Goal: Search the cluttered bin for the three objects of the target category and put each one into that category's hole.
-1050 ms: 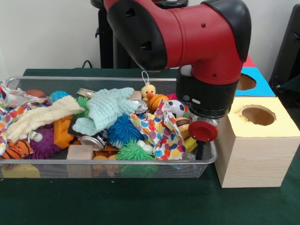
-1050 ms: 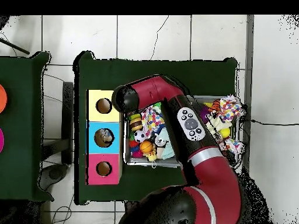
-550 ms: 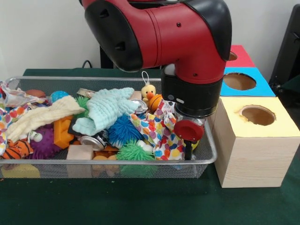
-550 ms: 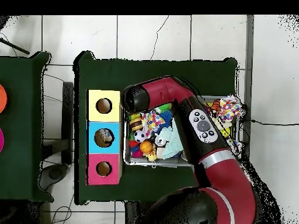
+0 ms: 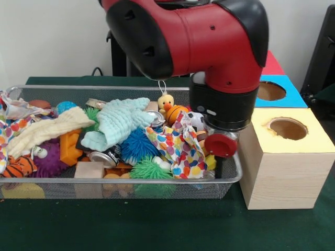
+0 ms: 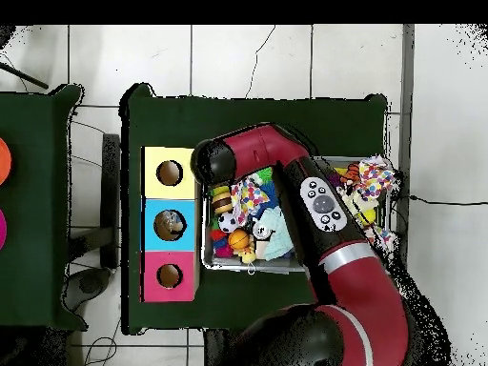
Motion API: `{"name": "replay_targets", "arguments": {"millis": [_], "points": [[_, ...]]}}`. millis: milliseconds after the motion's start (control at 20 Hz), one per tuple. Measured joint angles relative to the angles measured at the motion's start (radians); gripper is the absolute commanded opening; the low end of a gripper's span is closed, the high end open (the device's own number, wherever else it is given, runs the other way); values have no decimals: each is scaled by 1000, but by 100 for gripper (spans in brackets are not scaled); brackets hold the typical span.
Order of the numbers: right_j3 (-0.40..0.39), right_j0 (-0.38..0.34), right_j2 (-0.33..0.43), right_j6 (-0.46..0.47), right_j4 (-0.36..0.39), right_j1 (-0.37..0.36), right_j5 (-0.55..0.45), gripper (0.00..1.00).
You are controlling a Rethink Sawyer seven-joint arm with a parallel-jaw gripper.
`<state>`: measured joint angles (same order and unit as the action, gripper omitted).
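I've got the tool (image 5: 219, 166) hanging low at the yellow-box end of the wire bin (image 5: 120, 185), right beside the bin's end wall, and I can't tell how it's set from either view; the wrist bulk hides it. Which category I'm after isn't shown, so I can only say the candidates sit close by: a soccer ball (image 5: 197, 120), an orange ball (image 5: 176, 112) and a little duck (image 5: 166, 102) are just behind the spotted cloth (image 5: 175, 149). My judgement: come straight down on one toy and keep clear of that cloth so it doesn't snag. Room is tight here, with the mesh rim on one side and the yellow box (image 5: 285, 159) just beyond. The lift needs to clear the rim before swinging across to the holes (image 5: 287, 128).
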<state>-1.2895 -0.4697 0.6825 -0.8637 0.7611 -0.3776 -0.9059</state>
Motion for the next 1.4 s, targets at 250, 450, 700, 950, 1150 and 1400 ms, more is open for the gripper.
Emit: {"name": "replay_targets", "arguments": {"millis": [250,450,700,950,1150,1400], "points": [[27,43,-5,0,34,-1,-37,100],[48,59,-7,0,47,2,-72,100],[80,74,-7,0,53,13,-118,100],[81,72,-5,0,53,14,-121,100],[79,69,-2,0,52,14,-121,100],[73,47,15,0,46,17,-120,100]]}}
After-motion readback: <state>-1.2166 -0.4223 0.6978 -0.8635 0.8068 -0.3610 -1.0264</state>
